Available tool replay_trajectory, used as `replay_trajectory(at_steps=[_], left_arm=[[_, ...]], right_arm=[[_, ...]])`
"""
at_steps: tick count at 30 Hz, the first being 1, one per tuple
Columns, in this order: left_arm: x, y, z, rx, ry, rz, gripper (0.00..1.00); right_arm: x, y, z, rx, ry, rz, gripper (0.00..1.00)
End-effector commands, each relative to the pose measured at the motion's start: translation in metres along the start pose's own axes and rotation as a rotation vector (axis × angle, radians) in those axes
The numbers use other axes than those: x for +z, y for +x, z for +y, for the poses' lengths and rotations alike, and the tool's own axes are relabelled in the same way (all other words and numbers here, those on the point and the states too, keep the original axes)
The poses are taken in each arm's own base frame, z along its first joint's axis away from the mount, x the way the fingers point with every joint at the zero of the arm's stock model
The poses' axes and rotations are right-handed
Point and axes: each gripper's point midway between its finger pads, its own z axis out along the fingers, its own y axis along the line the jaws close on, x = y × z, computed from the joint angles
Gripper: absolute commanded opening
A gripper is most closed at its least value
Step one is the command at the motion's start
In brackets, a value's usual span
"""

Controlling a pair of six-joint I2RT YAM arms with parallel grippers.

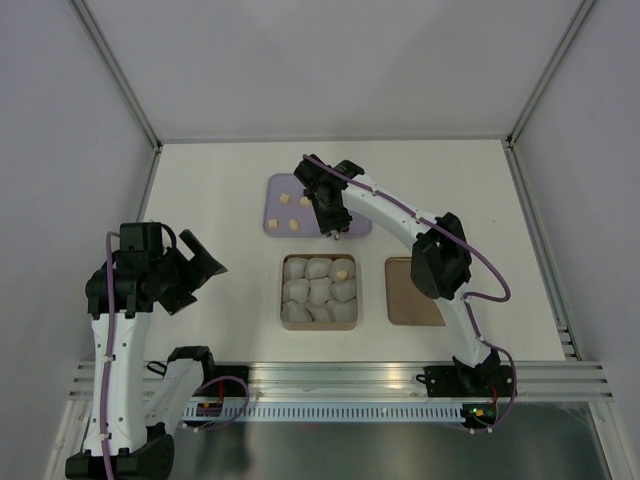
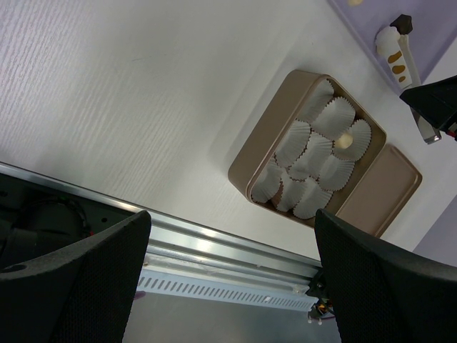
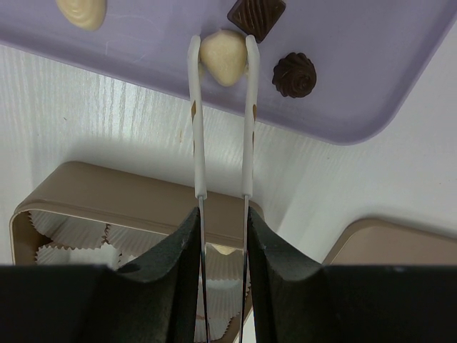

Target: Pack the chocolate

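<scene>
At the near edge of the purple tray (image 3: 371, 71), the right gripper (image 3: 223, 44) stands narrow, its two thin white fingers (image 3: 194, 107) pressed one to each side of a pale chocolate (image 3: 224, 61). Whether that piece has left the tray surface I cannot tell. Just beside it lie a dark square piece (image 3: 256, 16) and a dark round piece (image 3: 294, 74), with another pale piece (image 3: 82, 12) further along the tray.

What matters for the coming move is where the box (image 3: 107, 189) lies: straight back from the fingertips toward the arms' bases, just off the tray's edge. The carry looks like a short pull back with little sideways shift. Its paper cups (image 2: 314, 153) are nearly all empty — one at the corner nearest the tray and lid already holds a packed piece (image 2: 345, 141). The lid (image 1: 405, 295) lies flat beside the box on the right.

The left gripper (image 2: 232, 214) hangs wide apart and empty, well off to the left, so the right arm is plainly the nearer one.
</scene>
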Motion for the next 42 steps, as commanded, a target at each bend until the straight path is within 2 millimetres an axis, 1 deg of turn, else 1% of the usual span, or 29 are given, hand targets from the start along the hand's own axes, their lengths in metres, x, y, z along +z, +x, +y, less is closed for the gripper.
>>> replay_trajectory(at_steps=[1,3,8,10,11,14,15,17,18,20,21,23,24,26,27,30,35,36,39,40,42], left_arm=[[0.000,-0.002,-0.002,-0.034,0.007,-0.010,1.00],[0.001,-0.001,-0.002,-0.035,0.003,-0.003,1.00],[0.001,-0.002,-0.003,-0.032,0.007,-0.001,1.00],[0.000,-0.003,-0.004,-0.030,0.012,-0.002,1.00],[0.001,-0.002,-0.004,-0.030,0.010,0.001,1.00],[-0.001,-0.002,-0.007,-0.033,0.023,0.006,1.00],[-0.001,-0.002,-0.009,-0.034,0.029,0.011,1.00],[-0.002,0.002,-0.013,-0.041,0.048,0.032,1.00],[-0.002,0.003,-0.013,-0.041,0.049,0.037,1.00],[-0.001,0.006,-0.014,-0.042,0.059,0.053,1.00],[-0.001,0.007,-0.014,-0.042,0.062,0.058,1.00],[-0.001,0.008,-0.016,-0.056,0.069,0.065,1.00],[0.000,0.009,-0.016,-0.060,0.067,0.070,1.00],[0.001,0.012,-0.017,-0.069,0.070,0.092,0.99],[0.003,0.012,-0.019,-0.065,0.072,0.107,1.00],[0.003,0.012,-0.018,-0.044,0.062,0.121,1.00],[0.006,0.013,-0.023,-0.049,0.057,0.156,1.00],[0.006,0.013,-0.023,-0.054,0.052,0.160,1.00],[0.009,0.014,-0.024,-0.056,0.040,0.166,1.00],[0.011,0.021,-0.027,-0.016,0.042,0.191,1.00],[0.013,0.024,-0.027,-0.007,0.022,0.196,0.99]], right_arm=[[-0.047,-0.027,-0.005,0.021,-0.034,-0.134,0.16],[-0.053,-0.030,-0.005,0.024,-0.042,-0.152,0.16],[-0.059,-0.031,-0.006,0.024,-0.049,-0.164,0.16],[-0.068,-0.032,-0.005,0.026,-0.063,-0.169,0.16],[-0.069,-0.032,-0.005,0.028,-0.064,-0.170,0.16],[-0.083,-0.032,-0.007,0.036,-0.073,-0.185,0.16],[-0.093,-0.030,-0.009,0.038,-0.073,-0.190,0.16],[-0.102,-0.025,-0.010,0.035,-0.076,-0.194,0.15],[-0.113,-0.019,-0.008,0.034,-0.087,-0.199,0.15],[-0.122,-0.013,-0.006,0.036,-0.094,-0.201,0.15],[-0.132,-0.005,-0.004,0.035,-0.102,-0.200,0.15],[-0.141,0.005,-0.001,0.032,-0.113,-0.192,0.16],[-0.148,0.015,0.004,0.019,-0.124,-0.186,0.16],[-0.154,0.027,0.010,0.024,-0.136,-0.170,0.15],[-0.160,0.038,0.013,0.008,-0.138,-0.161,0.15],[-0.171,0.056,0.021,-0.008,-0.152,-0.148,0.16],[-0.178,0.080,0.035,-0.024,-0.185,-0.118,0.16],[-0.176,0.084,0.036,-0.028,-0.179,-0.113,0.16],[-0.173,0.089,0.042,-0.027,-0.183,-0.109,0.16],[-0.172,0.091,0.044,-0.027,-0.185,-0.106,0.16],[-0.167,0.092,0.046,-0.023,-0.183,-0.097,0.16]])
